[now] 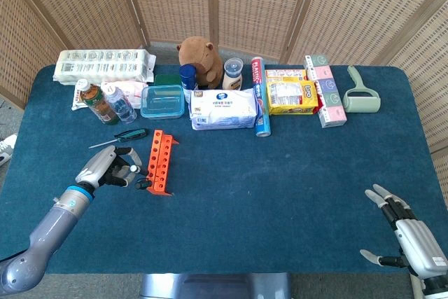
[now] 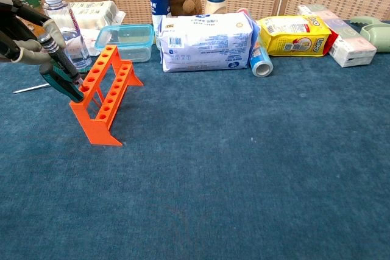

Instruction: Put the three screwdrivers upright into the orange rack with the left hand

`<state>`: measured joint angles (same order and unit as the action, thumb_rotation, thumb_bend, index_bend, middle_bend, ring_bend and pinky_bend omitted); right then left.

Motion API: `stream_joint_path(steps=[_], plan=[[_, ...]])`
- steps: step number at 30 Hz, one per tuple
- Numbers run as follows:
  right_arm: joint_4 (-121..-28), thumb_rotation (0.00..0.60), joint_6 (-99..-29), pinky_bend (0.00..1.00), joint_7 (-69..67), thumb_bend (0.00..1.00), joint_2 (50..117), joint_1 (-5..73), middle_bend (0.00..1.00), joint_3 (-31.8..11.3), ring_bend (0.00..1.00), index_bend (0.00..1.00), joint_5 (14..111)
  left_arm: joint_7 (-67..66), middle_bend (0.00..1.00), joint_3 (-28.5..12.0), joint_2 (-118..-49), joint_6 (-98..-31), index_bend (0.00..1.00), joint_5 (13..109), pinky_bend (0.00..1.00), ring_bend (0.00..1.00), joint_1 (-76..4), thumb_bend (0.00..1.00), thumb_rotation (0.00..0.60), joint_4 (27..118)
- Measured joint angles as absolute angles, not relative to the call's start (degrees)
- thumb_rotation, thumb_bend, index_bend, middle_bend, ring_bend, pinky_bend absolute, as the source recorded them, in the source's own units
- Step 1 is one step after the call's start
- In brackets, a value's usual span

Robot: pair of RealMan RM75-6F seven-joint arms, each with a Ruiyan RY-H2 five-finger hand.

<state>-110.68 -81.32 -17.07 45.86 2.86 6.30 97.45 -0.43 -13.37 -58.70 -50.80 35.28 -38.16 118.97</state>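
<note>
right hand (image 1: 409, 232): lower right, fingers spread, grasping nothing
left hand (image 1: 105, 171): grasping a black-handled screwdriver (image 2: 59, 63) beside the orange rack (image 2: 104, 92)
step: guessing insertion, next lower the screwdriver further into the hole
green screwdriver (image 1: 119, 137): lying behind the rack

Silver-grey metallic forearm on the left, rounded and smooth, tapering toward a wrist ringed by a thin bright blue band. Left robot hand (image 1: 105, 171) in pale grey shell with black segmented fingers, dark at the knuckles and lighter beige-grey at the pads (image 2: 25, 55). Right robot hand (image 1: 408, 234) of the same make: light grey ribbed back plate, slim grey fingers with black joints, dark cuff at the wrist near the frame's edge.
</note>
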Motion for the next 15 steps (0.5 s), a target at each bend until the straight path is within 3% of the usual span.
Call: stream_joint_path(steps=[15], plan=[[-110.7, 0.6, -81.4, 0.05, -17.3, 0.0, 45.8, 2.9, 0.0, 6.3, 0.06, 0.06, 97.4, -1.9, 0.9, -12.0, -60.3, -50.7, 0.51, 33.0, 0.92, 0.88, -40.7, 0.42, 0.6, 117.5]])
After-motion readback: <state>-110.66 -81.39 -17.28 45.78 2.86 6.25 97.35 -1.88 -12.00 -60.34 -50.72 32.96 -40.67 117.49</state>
